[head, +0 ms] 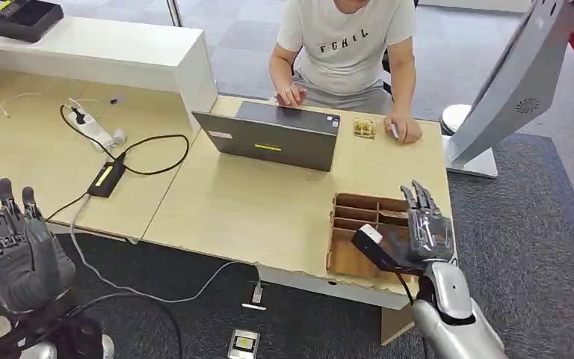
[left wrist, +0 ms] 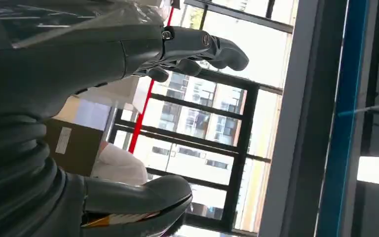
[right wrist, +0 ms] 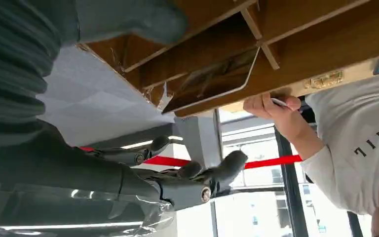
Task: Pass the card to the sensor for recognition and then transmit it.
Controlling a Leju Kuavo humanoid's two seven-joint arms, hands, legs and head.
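A brown cardboard box [head: 346,258] with dividers sits at the desk's near right corner. In the right wrist view a card [right wrist: 211,82] lies tilted in one of the compartments of the box [right wrist: 301,34]. My right hand [head: 427,226] hovers over the box's right side with its fingers stretched forward and apart, holding nothing. The wrist view shows the same hand [right wrist: 177,182] empty and apart from the card. My left hand [head: 15,250] is raised off the desk's near left edge, fingers up and spread, empty. Its wrist view shows the hand [left wrist: 187,47] against windows.
A person in a white shirt [head: 344,37] sits behind a grey laptop [head: 273,134], one hand [head: 403,129] resting on the desk by a small yellow object [head: 364,128]. A black adapter [head: 106,179] and cables lie at the left. A grey stand [head: 493,105] rises at the right.
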